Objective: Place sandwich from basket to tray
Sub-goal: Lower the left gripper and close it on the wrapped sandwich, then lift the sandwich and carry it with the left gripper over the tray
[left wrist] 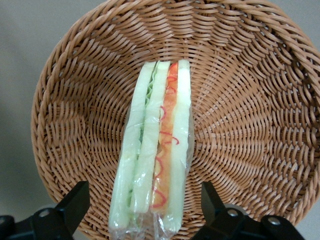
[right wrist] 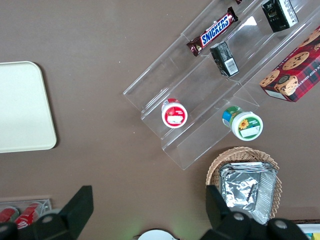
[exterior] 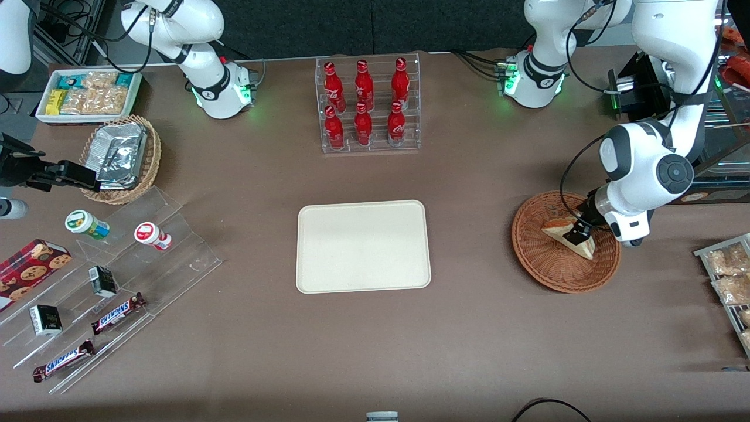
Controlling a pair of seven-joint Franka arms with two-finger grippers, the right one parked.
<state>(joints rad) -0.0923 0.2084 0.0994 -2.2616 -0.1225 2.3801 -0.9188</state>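
Right now the clear-wrapped triangular white-bread sandwich (exterior: 571, 233) (left wrist: 152, 155) lies in the round reddish-brown woven wicker basket (exterior: 545, 264) (left wrist: 250, 90), toward the working arm's end of the table (exterior: 469, 328), cut side with orange and green filling facing up at the wrist camera. End effector (exterior: 577, 234) (left wrist: 145, 212) is above the basket, open, its two black fingers (left wrist: 75, 202) spread wide, one either side of the sandwich, not touching it. Flat cream rectangular plastic tray (exterior: 363, 246) (right wrist: 22, 107) sits mid-table, well apart from the basket.
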